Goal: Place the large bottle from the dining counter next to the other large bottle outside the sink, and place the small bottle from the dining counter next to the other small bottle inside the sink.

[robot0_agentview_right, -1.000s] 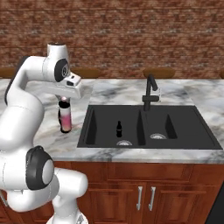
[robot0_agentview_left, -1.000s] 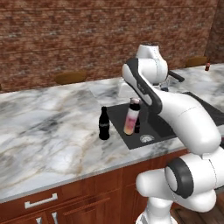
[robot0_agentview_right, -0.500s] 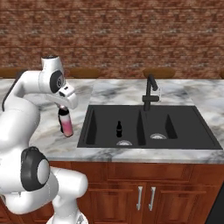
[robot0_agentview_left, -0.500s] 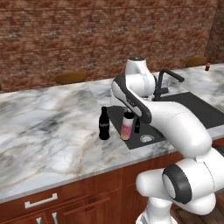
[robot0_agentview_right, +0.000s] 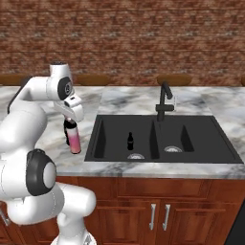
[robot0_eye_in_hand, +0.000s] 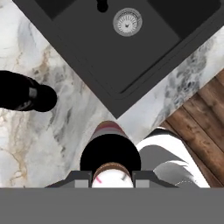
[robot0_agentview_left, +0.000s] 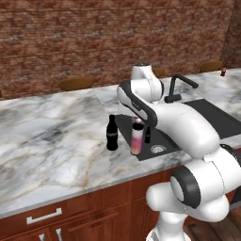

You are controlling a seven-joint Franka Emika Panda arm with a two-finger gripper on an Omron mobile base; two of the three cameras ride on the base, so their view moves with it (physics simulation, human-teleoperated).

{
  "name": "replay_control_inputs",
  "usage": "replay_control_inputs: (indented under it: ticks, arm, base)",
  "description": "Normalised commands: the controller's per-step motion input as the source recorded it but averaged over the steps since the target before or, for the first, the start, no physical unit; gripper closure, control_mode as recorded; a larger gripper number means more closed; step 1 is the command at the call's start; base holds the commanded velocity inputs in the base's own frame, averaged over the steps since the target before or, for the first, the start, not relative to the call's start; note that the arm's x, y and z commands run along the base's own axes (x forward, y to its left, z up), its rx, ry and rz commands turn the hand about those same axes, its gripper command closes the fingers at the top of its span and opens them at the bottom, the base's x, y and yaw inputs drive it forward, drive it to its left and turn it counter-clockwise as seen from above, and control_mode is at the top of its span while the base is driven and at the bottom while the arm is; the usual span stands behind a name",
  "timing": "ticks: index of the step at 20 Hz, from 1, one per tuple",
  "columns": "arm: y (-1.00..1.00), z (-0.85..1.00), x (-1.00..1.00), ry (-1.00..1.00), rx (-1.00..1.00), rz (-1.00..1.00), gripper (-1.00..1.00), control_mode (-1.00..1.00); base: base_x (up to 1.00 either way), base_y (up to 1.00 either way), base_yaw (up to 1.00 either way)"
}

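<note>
1. Tool (robot0_agentview_right: 72,125) is clamped on the pink bottle's (robot0_agentview_left: 137,137) neck, frame centre, on or just above the desk (robot0_agentview_left: 52,141) at the sink (robot0_agentview_right: 158,139) corner.
2. Black bottle (robot0_agentview_left: 112,133) stands just left of it.
3. Risk: releasing at a tilt could topple it into the black one or the basin.

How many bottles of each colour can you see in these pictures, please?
Black bottles: 2, the other large bottle and the other small bottle.
Pink bottles: 1, the large bottle.
Red-brown bottles: 1, the small bottle.
Total: 4
</note>
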Motion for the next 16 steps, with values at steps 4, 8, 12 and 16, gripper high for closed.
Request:
replay_control_inputs:
  ticks: [4,8,12,16]
  arm:
    - [0.01,-0.23,0.09,0.00,0.00,0.05,1.00,-1.00]
    - [0.00,-0.22,0.16,-0.01,0.02,0.19,1.00,-1.00]
    - [0.01,-0.15,0.11,-0.05,0.04,0.27,1.00,-1.00]
    - [0.02,-0.02,0.00,-0.07,0.02,0.27,1.00,-1.00]
  base:
    - [0.00,0.00,0.00]
    - [0.00,0.00,0.00]
    - [0.00,0.00,0.00]
    - [0.00,0.00,0.00]
